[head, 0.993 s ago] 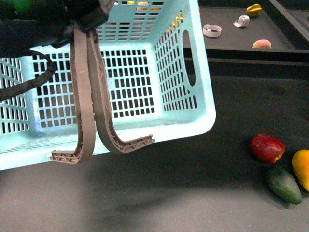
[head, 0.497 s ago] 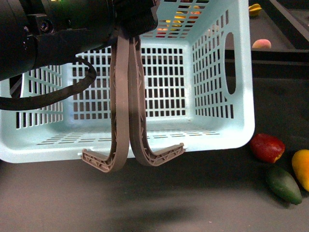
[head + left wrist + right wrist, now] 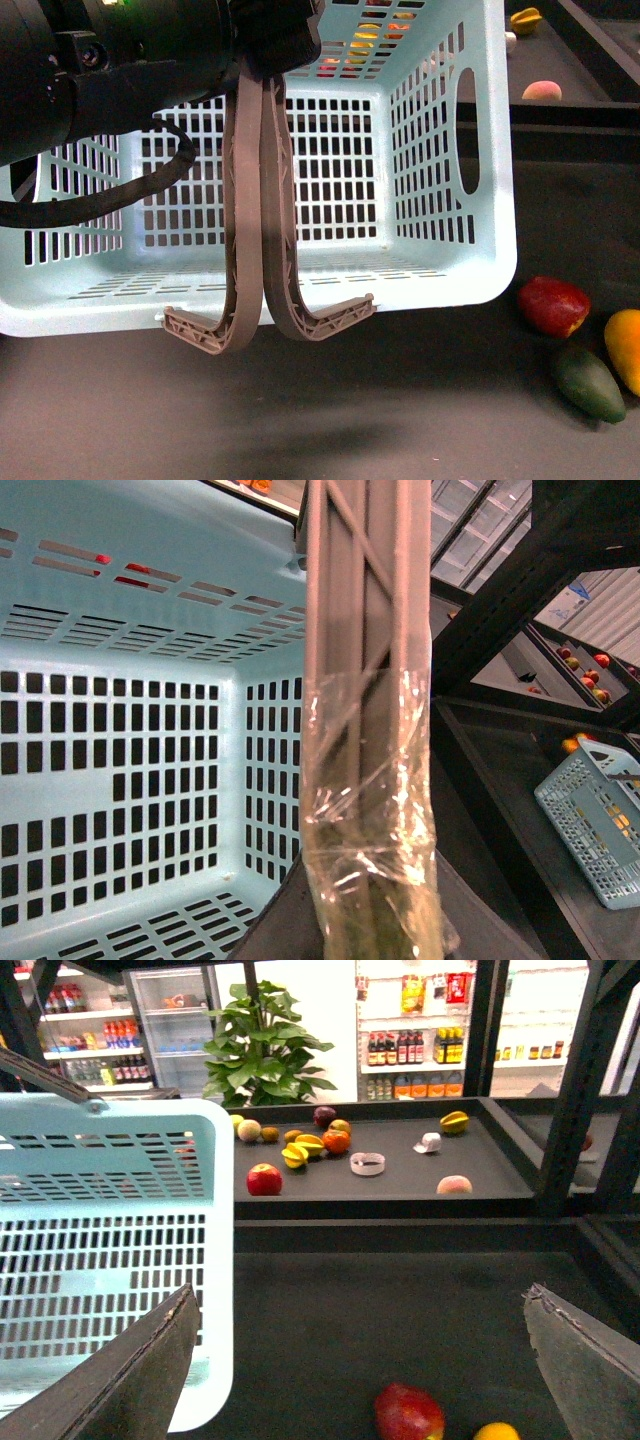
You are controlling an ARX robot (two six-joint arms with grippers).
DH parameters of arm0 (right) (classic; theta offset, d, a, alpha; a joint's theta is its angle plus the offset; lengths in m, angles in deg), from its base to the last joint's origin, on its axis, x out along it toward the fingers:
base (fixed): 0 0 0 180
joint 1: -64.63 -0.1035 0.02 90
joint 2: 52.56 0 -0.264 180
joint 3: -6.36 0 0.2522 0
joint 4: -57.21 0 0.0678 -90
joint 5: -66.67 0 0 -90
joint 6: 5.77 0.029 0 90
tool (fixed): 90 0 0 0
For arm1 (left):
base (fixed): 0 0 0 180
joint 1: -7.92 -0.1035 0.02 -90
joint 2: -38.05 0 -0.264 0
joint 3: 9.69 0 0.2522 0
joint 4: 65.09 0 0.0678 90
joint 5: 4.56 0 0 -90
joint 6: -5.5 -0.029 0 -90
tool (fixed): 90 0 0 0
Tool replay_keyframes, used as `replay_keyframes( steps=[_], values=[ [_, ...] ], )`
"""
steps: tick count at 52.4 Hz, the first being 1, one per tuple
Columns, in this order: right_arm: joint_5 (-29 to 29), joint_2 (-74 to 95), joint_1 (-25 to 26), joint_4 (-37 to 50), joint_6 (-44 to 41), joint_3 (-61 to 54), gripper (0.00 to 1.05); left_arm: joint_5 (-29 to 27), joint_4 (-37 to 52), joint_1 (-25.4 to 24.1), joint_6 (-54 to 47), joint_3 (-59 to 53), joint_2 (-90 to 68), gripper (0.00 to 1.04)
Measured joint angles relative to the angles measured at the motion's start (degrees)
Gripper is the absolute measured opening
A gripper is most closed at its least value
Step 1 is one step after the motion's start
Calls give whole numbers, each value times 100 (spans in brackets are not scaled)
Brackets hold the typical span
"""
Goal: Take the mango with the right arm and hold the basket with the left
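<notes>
Left arm [image 3: 110,60]: its tip covers the tops of the two grey-brown handles [image 3: 250,250]. In the left wrist view the handles [image 3: 365,680], wrapped in clear film, run straight up the middle of the frame. The jaws themselves are hidden, but the basket [image 3: 450,150] hangs tilted with a shadow on the dark surface [image 3: 400,430] below it, so I judge the left jaws clamped on the handles. The hold-basket half looks satisfied.

Right gripper [image 3: 360,1295]: jaws wide apart, nothing between them, well above the surface. Pick not yet begun.

Mango [image 3: 624,345]: on the surface at the far right of the front view, partly cut by the frame edge. It is well clear of the basket and on the right arm's side, so the right arm is the nearer one. The red fruit [image 3: 553,305] is just beside it; the dark green fruit [image 3: 587,382] looks to be touching it or nearly so. The mango's long axis appears to run roughly away from the robot, though the cropping limits certainty.

In the right wrist view only the top of the mango [image 3: 495,1430] shows at the frame edge, ahead of and below the open jaws, off-centre in the gap, with the red fruit [image 3: 408,1412] alongside.

Judgement: the next move needs a descent forward and down, with the jaws closing across the mango's short width. Crowding by neighbours is the main risk.
</notes>
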Motion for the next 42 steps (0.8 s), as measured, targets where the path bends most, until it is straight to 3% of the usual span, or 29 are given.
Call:
replay_keyframes(
  steps=[12,22,31,42],
  values=[
    [973,2723,1198,1685,348,411,97,-2,0,9,0,0,0,7],
    [1213,6264,1989,3410,197,1257,97,-26,0,9,-2,0,0,7],
    [1016,9337,2249,4367,-109,2092,97,-20,0,9,-2,2,0,7],
    [1088,11213,2275,4452,-345,2833,97,0,0,9,0,2,-2,7]
  ],
)
